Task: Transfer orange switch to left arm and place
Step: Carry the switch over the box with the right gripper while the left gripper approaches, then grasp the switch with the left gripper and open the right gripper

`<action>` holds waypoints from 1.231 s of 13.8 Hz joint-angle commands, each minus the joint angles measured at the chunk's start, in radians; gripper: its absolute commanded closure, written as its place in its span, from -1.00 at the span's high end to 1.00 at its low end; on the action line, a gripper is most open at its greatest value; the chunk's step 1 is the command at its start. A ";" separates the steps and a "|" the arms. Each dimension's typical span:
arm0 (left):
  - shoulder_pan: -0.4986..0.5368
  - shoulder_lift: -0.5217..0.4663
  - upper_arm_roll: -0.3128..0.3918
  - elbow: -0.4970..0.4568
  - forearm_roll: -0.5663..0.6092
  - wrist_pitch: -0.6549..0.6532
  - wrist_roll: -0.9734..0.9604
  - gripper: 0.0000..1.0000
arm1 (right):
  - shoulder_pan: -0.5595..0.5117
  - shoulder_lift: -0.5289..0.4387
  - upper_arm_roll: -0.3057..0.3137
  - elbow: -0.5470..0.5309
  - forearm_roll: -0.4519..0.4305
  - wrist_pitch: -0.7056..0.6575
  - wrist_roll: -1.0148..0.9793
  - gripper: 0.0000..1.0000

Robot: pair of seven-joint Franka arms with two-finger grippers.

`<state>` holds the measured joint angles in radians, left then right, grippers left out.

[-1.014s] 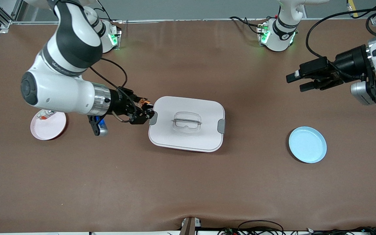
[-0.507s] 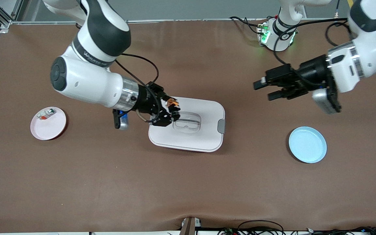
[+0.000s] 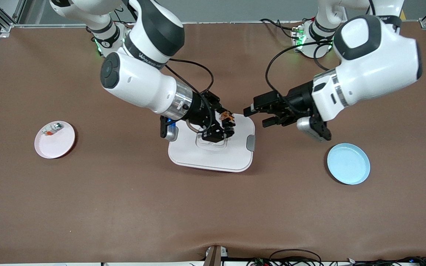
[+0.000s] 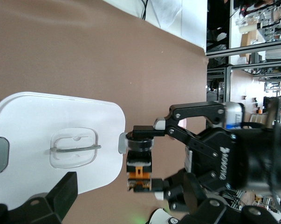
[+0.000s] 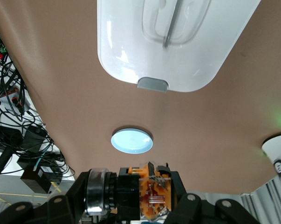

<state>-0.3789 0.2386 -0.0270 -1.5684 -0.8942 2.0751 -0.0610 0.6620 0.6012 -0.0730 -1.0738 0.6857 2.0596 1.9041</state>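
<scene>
The right gripper (image 3: 227, 123) hangs over the large white lidded plastic box (image 3: 235, 157), fingers pinching the tiny black-bodied orange switch (image 3: 227, 117). The left gripper (image 3: 259, 116) hovers over the box's edge toward the left arm's end of the table, fingers spread. For a clean handover, I'd keep both high above the lid, centre the spread fingers around the switch's free end, and close before releasing.

Clearly readable text on the right gripper: ROBOTIQ
</scene>
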 commanded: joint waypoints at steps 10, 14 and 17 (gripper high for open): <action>-0.045 0.054 0.005 0.022 -0.017 0.100 0.016 1.00 | 0.034 0.066 -0.011 0.095 0.018 0.120 0.112 -1.00; -0.046 0.057 0.007 0.022 -0.006 0.102 0.029 1.00 | 0.034 0.066 -0.010 0.097 0.018 0.134 0.112 -1.00; -0.045 0.057 0.007 0.022 -0.009 0.102 0.082 1.00 | 0.030 0.068 -0.010 0.097 0.018 0.142 0.112 -1.00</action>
<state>-0.4179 0.2840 -0.0253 -1.5667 -0.8942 2.1679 -0.0153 0.6913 0.6413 -0.0756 -1.0247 0.6859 2.1971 1.9955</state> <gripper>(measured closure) 0.000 0.273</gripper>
